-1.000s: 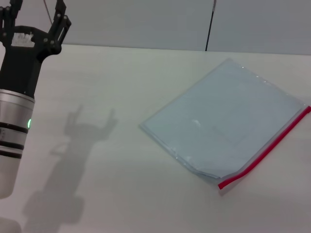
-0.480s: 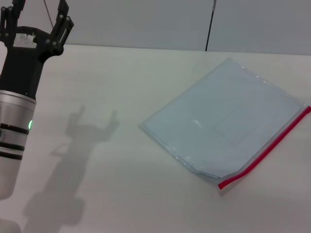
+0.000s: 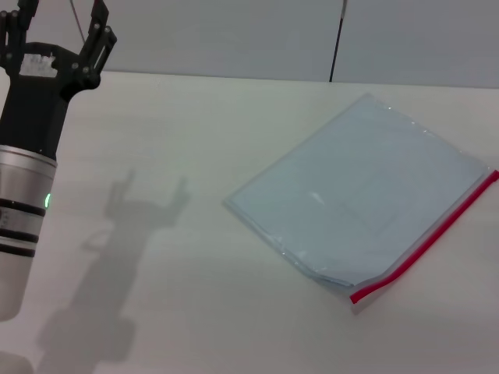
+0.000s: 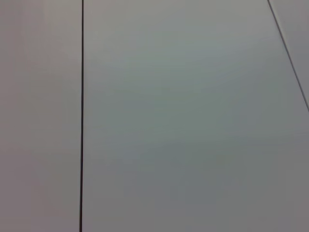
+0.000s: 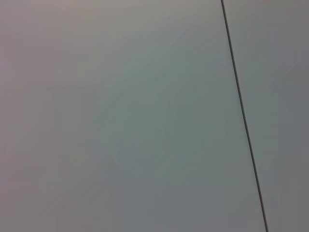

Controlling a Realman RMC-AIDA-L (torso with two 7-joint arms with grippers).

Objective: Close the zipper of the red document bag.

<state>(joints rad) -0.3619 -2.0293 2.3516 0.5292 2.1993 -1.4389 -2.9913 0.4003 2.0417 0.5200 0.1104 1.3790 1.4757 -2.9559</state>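
One bag (image 3: 366,191) lies flat on the table (image 3: 195,140), right of centre, its red zipper strip (image 3: 429,238) running along the right edge from the near corner toward the far right, where it leaves the head view. Near that corner the strip curls and lifts a little, which may mean an unsealed mouth, though whether the zipper is closed or open along its length cannot be made out. No slider can be picked out anywhere on the strip.

At far left the left gripper (image 3: 58,31) is raised above the table, well apart from the bag, fingers spread and holding nothing. The right gripper is out of view; both wrist views show only blank wall.

If the seal needs closing, it would probably go best with one gripper pinning the bag near an end of the strip while the other pinches the strip and runs along it, keeping the thin plastic from sliding or buckling.
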